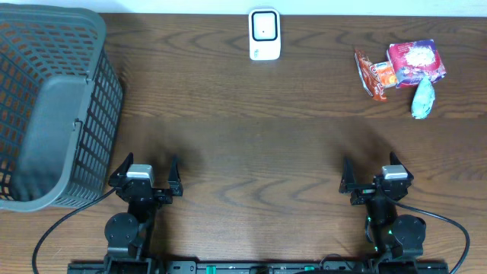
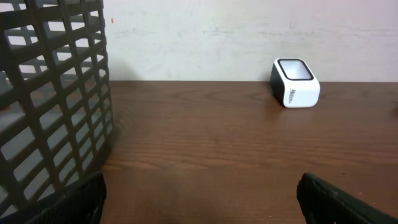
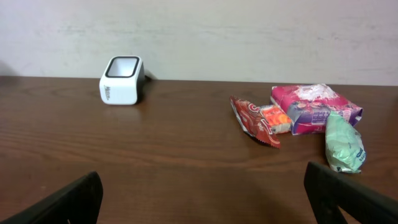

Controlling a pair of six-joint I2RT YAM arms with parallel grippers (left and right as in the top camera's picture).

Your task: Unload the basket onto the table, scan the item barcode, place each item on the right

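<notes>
A white barcode scanner (image 1: 265, 34) with a dark window stands at the table's far edge, and both wrist views show it (image 2: 295, 82) (image 3: 122, 79). At the far right lie four items: a red packet, an orange packet (image 1: 374, 74) (image 3: 255, 121), a pink packet (image 1: 415, 62) (image 3: 314, 109) and a pale green pouch (image 1: 424, 99) (image 3: 344, 143). My left gripper (image 1: 151, 161) (image 2: 202, 202) rests open near the front edge, with nothing between its fingers. My right gripper (image 1: 371, 164) (image 3: 205, 199) is also open and holds nothing, well short of the items.
A large dark grey mesh basket (image 1: 46, 106) fills the left side, close beside my left gripper, and its wall (image 2: 50, 93) takes up the left of that wrist view. A pale wall runs behind the table's far edge.
</notes>
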